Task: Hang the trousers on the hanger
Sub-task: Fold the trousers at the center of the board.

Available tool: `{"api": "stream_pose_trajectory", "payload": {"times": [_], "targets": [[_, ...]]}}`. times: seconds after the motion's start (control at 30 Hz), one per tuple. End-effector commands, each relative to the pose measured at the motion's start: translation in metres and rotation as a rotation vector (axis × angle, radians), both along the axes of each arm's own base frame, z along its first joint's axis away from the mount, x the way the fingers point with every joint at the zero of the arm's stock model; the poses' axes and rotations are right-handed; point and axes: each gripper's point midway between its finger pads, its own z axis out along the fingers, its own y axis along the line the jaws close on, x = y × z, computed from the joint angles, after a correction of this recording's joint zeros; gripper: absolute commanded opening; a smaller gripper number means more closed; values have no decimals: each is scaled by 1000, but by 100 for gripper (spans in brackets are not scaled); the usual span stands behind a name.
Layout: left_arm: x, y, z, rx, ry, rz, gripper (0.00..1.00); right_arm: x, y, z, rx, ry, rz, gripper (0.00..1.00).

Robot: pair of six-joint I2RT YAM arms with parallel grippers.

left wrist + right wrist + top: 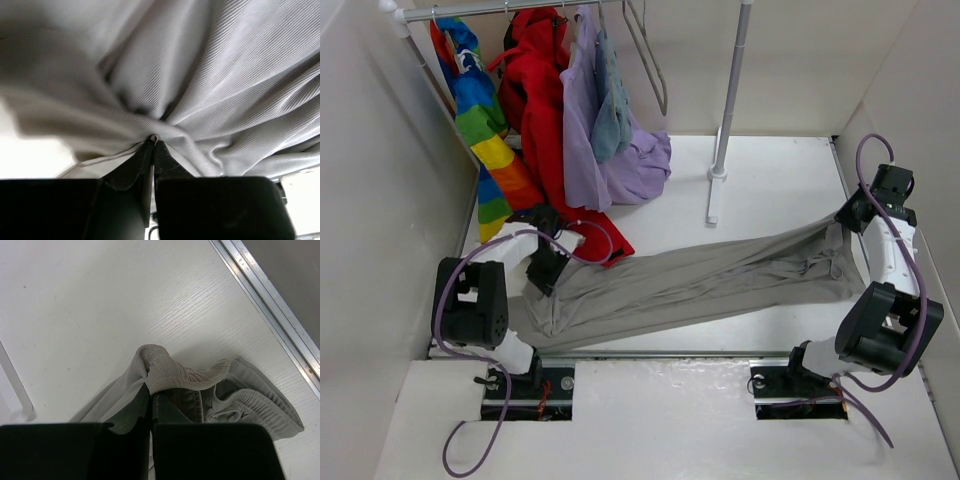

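Now my left gripper (152, 142) is pinched tight on a fold of the trousers (690, 280), at their leg end, well left of the pole (730, 100). My right gripper (151, 390) is clamped on the gathered waistband, right of the pole. The trousers lie stretched across the table (780, 170) in front of the pole's foot. The hanger (663, 100) hangs just left of the pole, well apart from the trousers.

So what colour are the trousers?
The trousers are plain grey-beige with no pattern. This shows best in the top external view.
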Motion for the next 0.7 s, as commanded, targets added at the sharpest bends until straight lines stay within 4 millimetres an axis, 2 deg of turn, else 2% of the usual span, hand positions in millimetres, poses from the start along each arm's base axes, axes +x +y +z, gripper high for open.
{"api": "stream_pose_trajectory", "payload": {"times": [0.0,0.07,0.1,0.17,0.23,0.27,0.3,0.37,0.4,0.5,0.57,0.67], "targets": [[35,18,44,55,-193,24,0,10,-10,33,-61,-98,-10,0],[50,37,69,86,-281,75,0,10,-10,36,-62,-100,-10,0],[62,47,92,118,-348,85,0,13,-12,38,-63,-102,-10,0],[69,68,123,167,-437,118,0,24,-9,45,-46,-125,19,0],[70,88,148,248,-480,143,0,31,-10,51,-41,-139,31,0],[67,100,157,282,-494,168,0,36,-8,62,-36,-170,38,0],[67,109,161,315,-498,174,0,40,-10,58,-31,-159,38,0],[54,138,176,410,-506,235,0,49,-14,71,-22,-192,40,0],[47,152,182,470,-501,251,0,54,-14,70,-14,-191,48,0],[26,176,196,543,-503,322,0,62,-19,80,-6,-206,43,0],[13,183,204,572,-493,346,0,67,-21,86,9,-226,49,0],[-7,199,219,647,-498,386,0,66,-34,95,24,-255,32,0]]}}
